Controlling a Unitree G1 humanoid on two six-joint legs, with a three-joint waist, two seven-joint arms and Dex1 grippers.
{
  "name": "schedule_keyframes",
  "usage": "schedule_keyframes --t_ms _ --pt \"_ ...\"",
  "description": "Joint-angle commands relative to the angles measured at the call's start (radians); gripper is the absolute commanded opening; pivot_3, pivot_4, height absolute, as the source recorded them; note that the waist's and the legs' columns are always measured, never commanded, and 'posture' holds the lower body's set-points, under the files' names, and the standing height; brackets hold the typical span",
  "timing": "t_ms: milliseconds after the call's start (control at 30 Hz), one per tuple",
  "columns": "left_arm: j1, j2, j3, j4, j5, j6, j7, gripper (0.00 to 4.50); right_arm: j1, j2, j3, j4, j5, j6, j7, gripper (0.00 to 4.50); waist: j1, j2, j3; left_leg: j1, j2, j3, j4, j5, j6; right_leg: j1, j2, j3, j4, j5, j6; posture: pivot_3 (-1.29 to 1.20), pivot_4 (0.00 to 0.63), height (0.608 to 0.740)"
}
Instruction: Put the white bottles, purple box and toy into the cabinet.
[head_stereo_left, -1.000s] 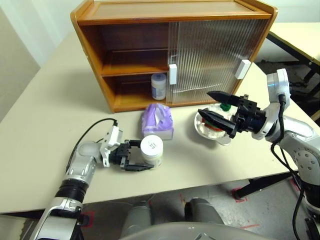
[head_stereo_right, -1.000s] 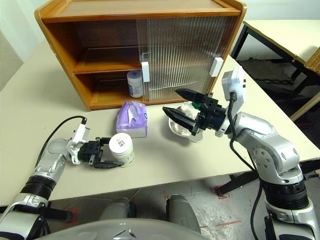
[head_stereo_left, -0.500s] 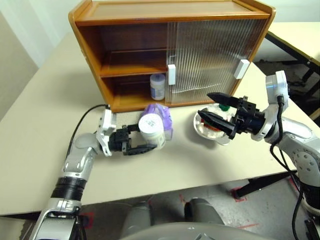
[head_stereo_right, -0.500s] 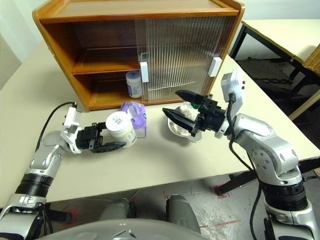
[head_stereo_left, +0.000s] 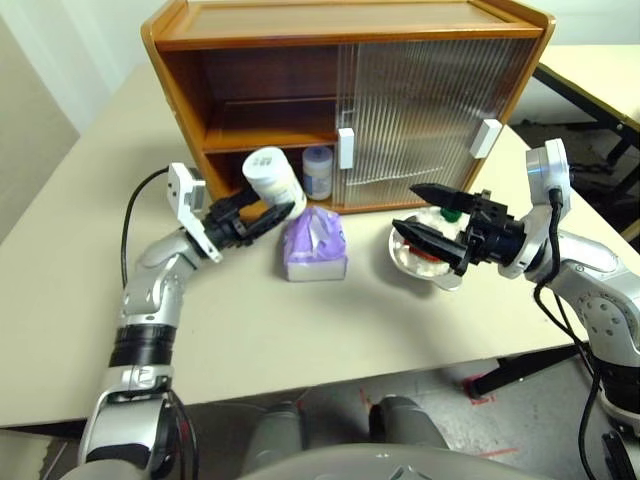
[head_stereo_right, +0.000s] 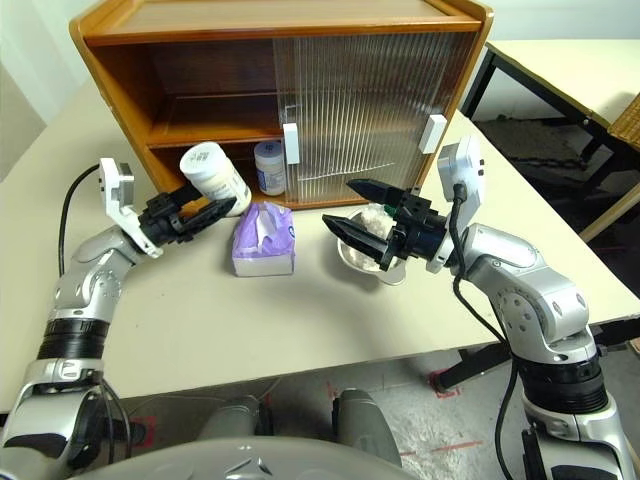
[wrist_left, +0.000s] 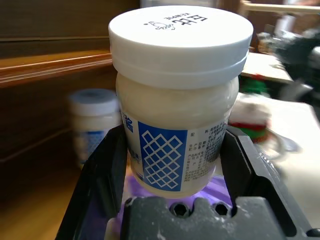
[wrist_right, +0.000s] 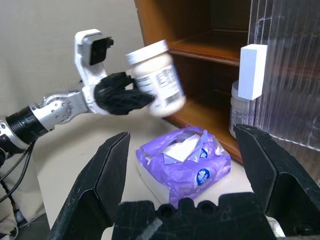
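The left gripper (head_stereo_left: 262, 213) is clamped on a white bottle (head_stereo_left: 274, 179), raised before the cabinet (head_stereo_left: 262, 90). Right of it lies the purple box (head_stereo_left: 314, 243). Farther right, the right gripper (head_stereo_left: 425, 217) hovers with fingers apart over the toy (head_stereo_right: 377, 219).

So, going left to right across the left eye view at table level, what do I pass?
Left gripper holding a white bottle → purple box → steel bowl with the toy → right gripper, open above the bowl.
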Motion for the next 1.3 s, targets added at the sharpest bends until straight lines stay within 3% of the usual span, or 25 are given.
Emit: schedule_keyframes --t_ms 33,600,1300 --pt "-0.025 -0.016 0.01 0.041 0.03 -0.019 0.064 3.03 0.007 0.002 0.0 -0.001 -0.011 -0.016 0.005 4.5 -0.001 0.0 0.0 0.0 0.0 0.0 0.0 0.0 0.0 0.0 0.0 0.0 0.0 0.0 0.0 -0.05 0.0 0.74" --pt "-0.106 -0.054 0.003 0.282 0.214 -0.159 0.337 3.03 0.036 0.007 -0.011 -0.032 -0.007 -0.016 -0.018 4.5 -0.001 0.0 0.0 0.0 0.0 0.0 0.0 0.0 -0.001 0.0 0.0 0.0 0.0 0.0 -0.001 -0.08 0.0 0.74" --pt "-0.255 -0.199 0.0 0.539 0.356 -0.33 0.741 3.03 0.054 0.022 -0.009 -0.054 -0.002 -0.012 -0.045 4.5 -0.002 -0.001 0.0 -0.001 -0.002 0.0 0.0 -0.001 -0.002 0.0 0.0 0.0 -0.001 0.002 0.001 -0.09 0.0 0.74"
